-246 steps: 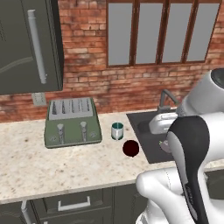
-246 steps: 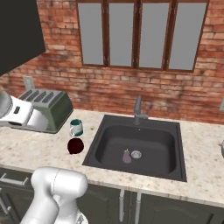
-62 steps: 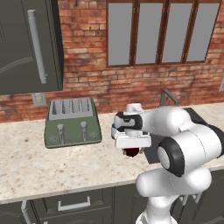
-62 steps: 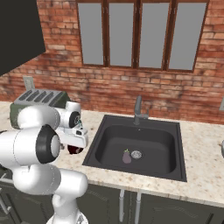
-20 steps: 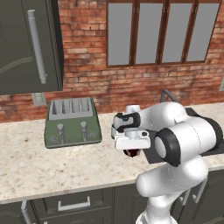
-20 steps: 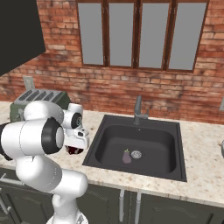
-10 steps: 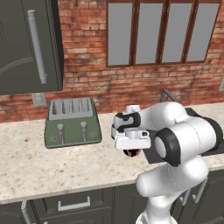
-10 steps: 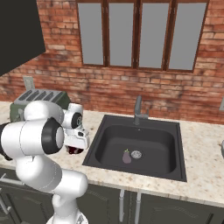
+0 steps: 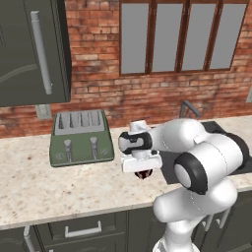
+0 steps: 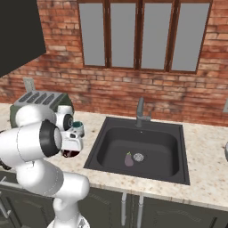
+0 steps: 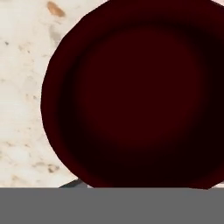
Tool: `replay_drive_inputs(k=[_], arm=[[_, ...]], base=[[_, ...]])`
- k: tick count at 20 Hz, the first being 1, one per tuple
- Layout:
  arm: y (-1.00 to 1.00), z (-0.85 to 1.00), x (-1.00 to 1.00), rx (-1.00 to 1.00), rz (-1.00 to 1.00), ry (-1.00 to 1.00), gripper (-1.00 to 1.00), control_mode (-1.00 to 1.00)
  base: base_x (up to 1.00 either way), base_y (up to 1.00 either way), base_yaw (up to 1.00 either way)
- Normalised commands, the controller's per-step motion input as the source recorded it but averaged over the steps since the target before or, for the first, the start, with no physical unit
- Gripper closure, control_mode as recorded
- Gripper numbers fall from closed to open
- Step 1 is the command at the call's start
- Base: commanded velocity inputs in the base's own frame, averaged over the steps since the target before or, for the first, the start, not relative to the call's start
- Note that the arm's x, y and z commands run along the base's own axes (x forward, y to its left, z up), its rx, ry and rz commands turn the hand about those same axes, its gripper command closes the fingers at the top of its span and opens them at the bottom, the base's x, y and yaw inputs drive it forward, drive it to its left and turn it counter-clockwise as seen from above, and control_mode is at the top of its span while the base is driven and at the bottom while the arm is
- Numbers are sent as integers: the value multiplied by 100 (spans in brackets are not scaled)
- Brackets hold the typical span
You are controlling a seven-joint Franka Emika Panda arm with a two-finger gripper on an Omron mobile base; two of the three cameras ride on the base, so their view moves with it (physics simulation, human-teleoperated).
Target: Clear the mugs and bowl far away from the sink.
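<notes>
Maroon mug (image 11: 140, 96) being looked into from right above by gripper (image 9: 142, 170), on counter (image 9: 44, 182) betw. toaster and sink.
2 mugs being shown: maroon one under the hand, teal-lined white mug (image 10: 77, 128) just behind it. 1 toaster (image 9: 80, 136), 1 sink (image 10: 140, 149) w/ 1 tap (image 10: 140, 113), 1 small purple item (image 10: 129, 159) lying in basin. Jaw state can't be told; fingers being hidden.

Arm (image 9: 197, 147) folded low (hand downward)
</notes>
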Motion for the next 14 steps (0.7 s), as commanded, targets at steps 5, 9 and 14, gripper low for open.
replay_drive_inputs(k=[5,9,14], arm=[[-1,27,-18,-1,11,0,100,-100],[-18,48,-46,0,3,0,100,-100],[-40,62,-42,6,-1,0,100,-100]], base=[[0,0,0],[0,0,0],[0,0,0]])
